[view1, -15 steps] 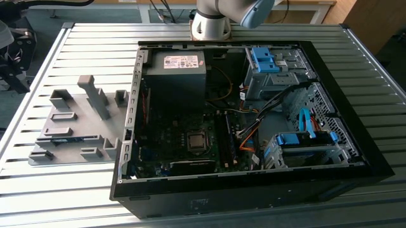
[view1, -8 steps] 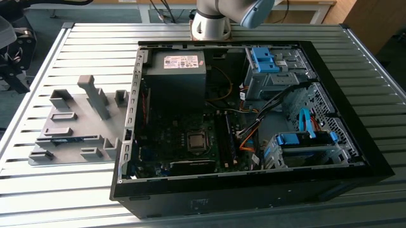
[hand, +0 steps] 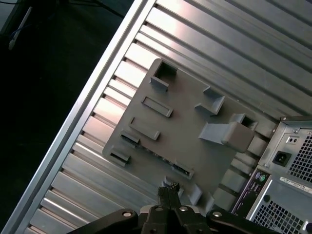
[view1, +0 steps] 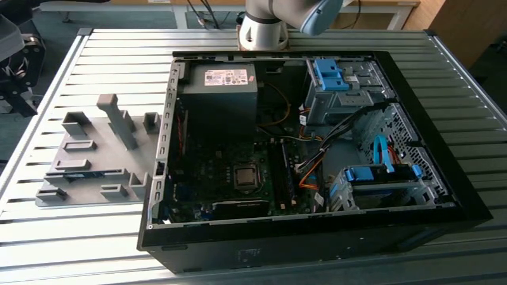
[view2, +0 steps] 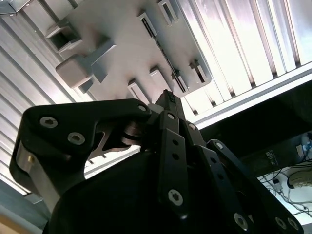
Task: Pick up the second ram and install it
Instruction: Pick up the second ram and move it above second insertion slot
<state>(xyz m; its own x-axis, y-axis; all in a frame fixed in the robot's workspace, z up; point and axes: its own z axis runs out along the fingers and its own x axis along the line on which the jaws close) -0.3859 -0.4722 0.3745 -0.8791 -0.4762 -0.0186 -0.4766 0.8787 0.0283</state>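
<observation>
on the slatted metal table (view1: pixel 103 59), at the exterior view's left of the open computer case (view1: pixel 317 243), a grey fixture plate (view1: pixel 95 133) is lying flat. the second ram (view1: pixel 91 174) is sitting on edge in a long slot toward the plate's near side (it is showing there as a thin blue-green strip).

the exterior view is also taking in the inside of the case: the motherboard (view1: pixel 214 166), its square cpu socket (view1: pixel 246 176) and the long black memory slots (view1: pixel 281 172) just to the exterior view's right of the socket. whether a stick is sitting in those slots i cannot tell. the arm's base (view1: pixel 265 27) is standing at the table's far edge.

both wrist views are adding the gripper (hand: pixel 168 187) (view2: pixel 167 97), which is hanging above the fixture with its jaws drawn together and nothing between them. in the first wrist view the ram is appearing as a dark line (hand: pixel 158 157) in its slot, near the fingertips but apart from them, and the case's rear panel (hand: pixel 292 161) is standing just beside the plate. in the second wrist view the same dark line (view2: pixel 170 68) is running along the plate beyond the fingertips.
</observation>
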